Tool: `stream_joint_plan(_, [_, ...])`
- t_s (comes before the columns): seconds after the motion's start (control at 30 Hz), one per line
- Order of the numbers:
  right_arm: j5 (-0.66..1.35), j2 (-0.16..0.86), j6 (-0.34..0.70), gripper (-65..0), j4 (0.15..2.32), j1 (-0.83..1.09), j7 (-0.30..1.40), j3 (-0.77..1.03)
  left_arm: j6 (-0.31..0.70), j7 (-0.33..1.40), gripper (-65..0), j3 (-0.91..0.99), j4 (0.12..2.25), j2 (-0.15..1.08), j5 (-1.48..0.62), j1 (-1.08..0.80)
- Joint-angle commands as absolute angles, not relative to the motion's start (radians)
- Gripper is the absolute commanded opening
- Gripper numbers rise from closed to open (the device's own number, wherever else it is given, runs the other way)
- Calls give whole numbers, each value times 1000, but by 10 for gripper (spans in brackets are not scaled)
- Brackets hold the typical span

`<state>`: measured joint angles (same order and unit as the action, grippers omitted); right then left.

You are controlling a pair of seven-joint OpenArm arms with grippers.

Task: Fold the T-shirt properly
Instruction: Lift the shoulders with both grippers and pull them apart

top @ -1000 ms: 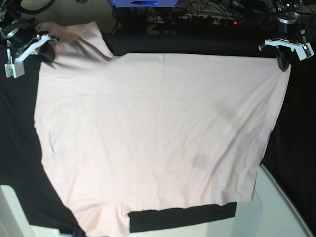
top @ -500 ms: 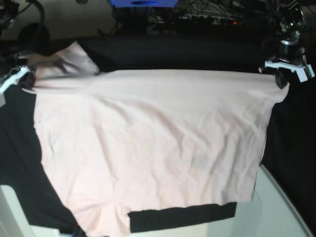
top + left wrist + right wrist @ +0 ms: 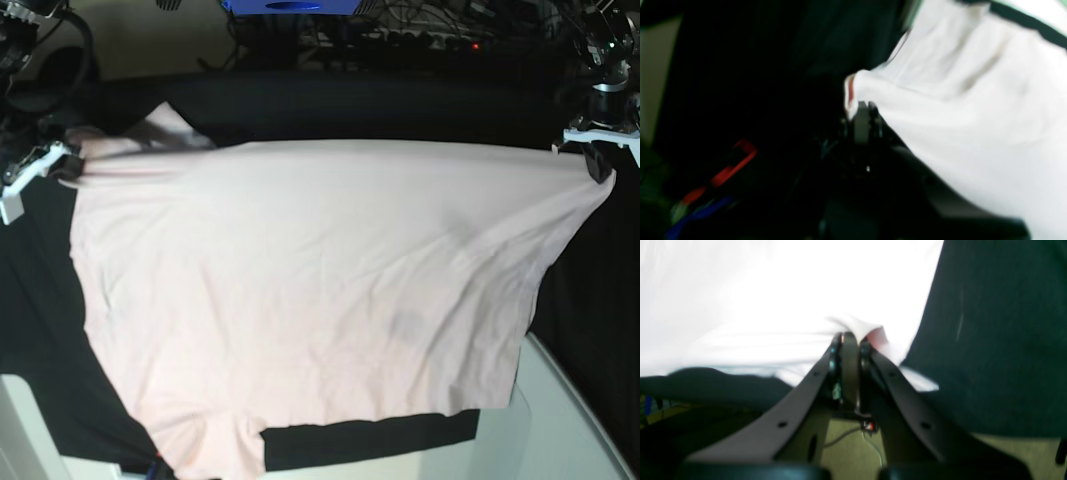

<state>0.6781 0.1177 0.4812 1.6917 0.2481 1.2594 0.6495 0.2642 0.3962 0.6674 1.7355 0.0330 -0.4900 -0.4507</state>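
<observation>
One large sheet of pale pink cloth fills most of the base view: the T-shirt (image 3: 300, 290), plain side up, lies spread over the black table cloth (image 3: 40, 330), its far edge drawn taut across the upper part of the frame and its lower hem reaching the bottom left. I judge it light, limp and not slippery; it will sag and crease wherever I leave it unsupported, so I take hold at corners and hems, not mid-panel. At the upper right of the base view my left gripper (image 3: 598, 158) has its jaws pressed together on a corner of the fabric, which the left wrist view confirms despite the blur. At the upper left my right gripper (image 3: 62, 165) pinches the opposite corner beside the bunched sleeve (image 3: 165, 125). Both grips sit on a small amount of cloth, so I judge a hard pull could slip them.
</observation>
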Motion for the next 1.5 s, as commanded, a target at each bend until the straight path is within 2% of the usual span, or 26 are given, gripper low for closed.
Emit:
stream_joint_plan(0.0, [680,134,479,-650,1710,255,1245,656,254,367,-650,690,1759,48,-493,-450])
stream_joint_plan(0.13, [680,104,486,-650,1722,306,1244,656,254,378,-650,696,1759,50,-490,-455])
stream_joint_plan(0.37, [682,71,487,-650,1867,406,1236,659,254,374,-650,690,1782,47,-493,-513])
stream_joint_plan(0.6, [684,56,495,-650,1871,455,1244,737,254,372,-650,690,1782,44,-489,-568])
stream_joint_plan(0.73, [682,56,539,-650,1871,466,1244,742,255,372,-650,690,1781,44,-493,-587])
stream_joint_plan(1.07, [673,71,533,-650,1871,386,1282,740,255,380,-650,690,1859,16,-495,-578])
stream_joint_plan(1.3, [674,97,460,-650,1868,294,1323,733,254,381,-650,667,1865,15,-489,-547])
stream_joint_plan(1.47, [674,116,430,-650,1825,252,1317,656,254,427,-650,676,1859,15,-489,-506])
